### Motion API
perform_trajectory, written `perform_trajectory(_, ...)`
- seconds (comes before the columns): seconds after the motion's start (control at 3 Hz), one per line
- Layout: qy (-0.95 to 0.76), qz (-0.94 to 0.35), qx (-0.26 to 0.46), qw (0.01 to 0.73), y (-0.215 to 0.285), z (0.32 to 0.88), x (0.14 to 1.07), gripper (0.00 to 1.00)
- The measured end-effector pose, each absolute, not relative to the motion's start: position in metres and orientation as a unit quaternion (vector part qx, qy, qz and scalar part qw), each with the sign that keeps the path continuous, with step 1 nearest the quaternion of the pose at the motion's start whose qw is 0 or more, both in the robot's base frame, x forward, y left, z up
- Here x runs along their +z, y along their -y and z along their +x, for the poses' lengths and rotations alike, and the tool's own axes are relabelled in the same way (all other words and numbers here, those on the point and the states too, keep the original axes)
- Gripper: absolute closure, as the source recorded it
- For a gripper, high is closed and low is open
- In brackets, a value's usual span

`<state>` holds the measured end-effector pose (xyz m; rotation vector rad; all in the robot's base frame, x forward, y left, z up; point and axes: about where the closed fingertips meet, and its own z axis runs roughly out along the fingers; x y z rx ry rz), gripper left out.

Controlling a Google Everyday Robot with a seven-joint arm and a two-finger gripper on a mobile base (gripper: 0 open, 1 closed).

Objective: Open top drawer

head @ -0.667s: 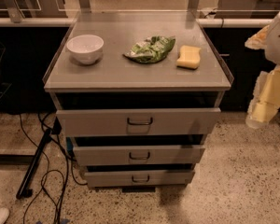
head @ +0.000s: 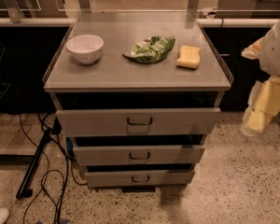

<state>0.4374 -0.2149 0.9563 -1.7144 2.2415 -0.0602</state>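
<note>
The grey table (head: 130, 76) has the top drawer (head: 93, 121) just under its surface, partly out. The pincer (head: 260, 111) hangs at the right edge, apart from the drawer; its jaws are wide apart. A white bowl (head: 85, 48) stands on top.

We see the top drawer (head: 93, 122) as smooth, matt grey metal, and its loop handle (head: 140, 121) as darker bare metal. The surface (head: 130, 76) above it is grey and smooth with a soft sheen. On it, the white bowl (head: 85, 48) looks glossy, the green bag (head: 150, 49) is crinkled, shiny plastic film, and the yellow sponge (head: 189, 57) looks matt and porous. The floor (head: 233, 190) is speckled, polished stone. At the right edge, well apart from the drawer, the pincer (head: 256, 118) shows a smooth cream plastic shell.
</note>
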Motion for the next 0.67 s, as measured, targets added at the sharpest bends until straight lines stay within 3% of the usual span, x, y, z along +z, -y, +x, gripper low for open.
perform_trajectory(0.67, -0.787, -0.597, 0.007, 0.155, 0.2101, 0.4391, 0.9201, 0.0)
